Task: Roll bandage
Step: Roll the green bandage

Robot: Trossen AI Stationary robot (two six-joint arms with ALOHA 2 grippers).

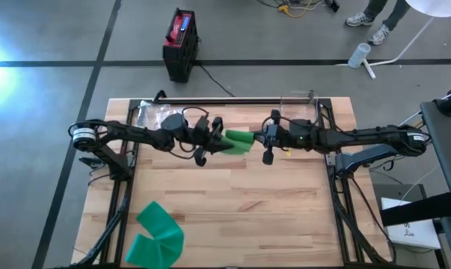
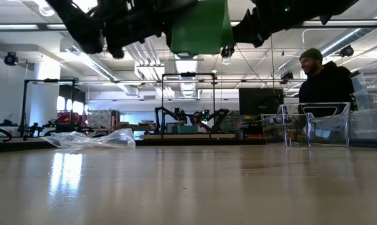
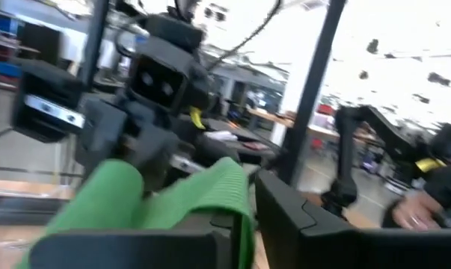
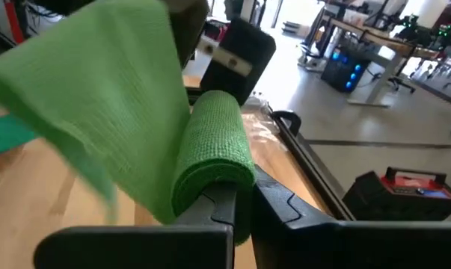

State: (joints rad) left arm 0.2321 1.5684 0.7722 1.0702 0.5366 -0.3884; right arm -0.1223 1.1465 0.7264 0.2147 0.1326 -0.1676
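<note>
A green bandage (image 1: 238,140) hangs in the air between my two grippers above the table's far middle. Its rolled part (image 4: 214,149) is at my right gripper (image 1: 264,140), which is shut on it. The flat unrolled strip (image 4: 105,97) runs from the roll toward my left gripper (image 1: 219,142), which is slightly open around the strip. In the low view the bandage (image 2: 201,28) shows high above the tabletop. My left gripper has the flat strip (image 3: 229,198) loosely between its two fingers, coming about level from the table's left. The strip is lifted clear and runs on to the roll (image 3: 109,194). My right gripper pinches the roll's end (image 4: 221,183) between its two fingers, level from the table's right. The roll lies along the fingers, clear of the table.
More green bandage (image 1: 156,235) lies folded at the table's near left corner. A crumpled clear plastic bag (image 1: 154,113) lies at the far left, and a clear box (image 1: 300,104) stands at the far right. A person (image 2: 322,78) is beyond the table.
</note>
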